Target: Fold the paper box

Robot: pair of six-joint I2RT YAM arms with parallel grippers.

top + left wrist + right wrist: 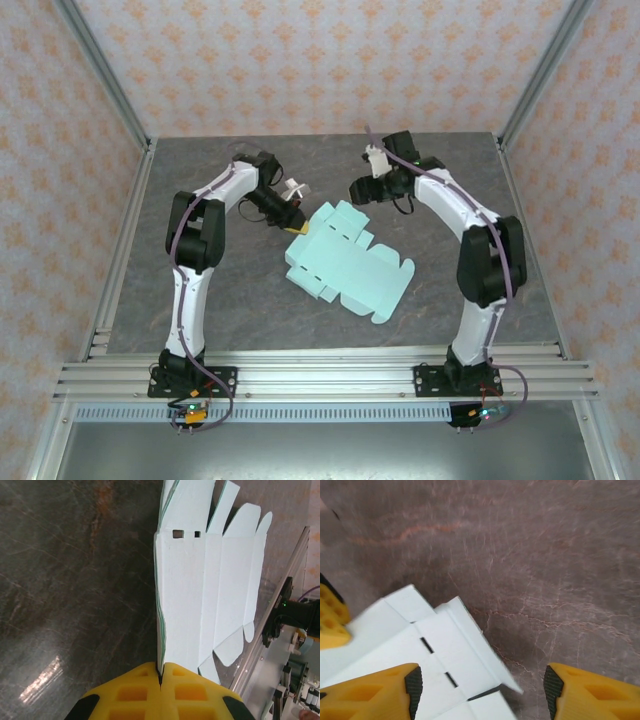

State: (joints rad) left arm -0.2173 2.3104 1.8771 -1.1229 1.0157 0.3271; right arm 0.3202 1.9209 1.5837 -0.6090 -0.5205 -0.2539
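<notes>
**Mint-green card pinched at one corner, the other end effector spread over it**

Mint-green thin card is what the paper box (345, 262) is made of. It is an unfolded die-cut sheet with rounded tabs, lying just right of centre in the top view on the grey, marbled desk (200, 180).

At the left of that view the left arm reaches up from its base at the lower left and bends in toward the middle. The left end effector (297, 228) meets the sheet at its upper left corner. In the left wrist view its yellow fingers (135, 692) are pressed together at the bottom centre of the frame. The edge of the card is nipped in the seam between them, at the left end effector (161, 672).

From there the paper box (200, 605) runs up the frame. The panel nearest the grip stands on edge, and the remaining panels and tabs fan out flat toward the right. Two small square slots show near the top. The dark desk (75, 580) takes up the left half.

Further right in the top view, the right end effector (362, 190) sits just beyond the sheet's upper corner. Its arm arcs back to a base at the lower right.

In the right wrist view the right end effector (483, 685) is spread wide, with one yellow finger at the lower left and the other at the lower right. A corner of the paper box (435, 650), with two narrow slots, lies at the lower left, reaching under the lower-left finger. Whether that finger touches the card cannot be told. Bare desk (545, 555) lies beside the other finger.
</notes>
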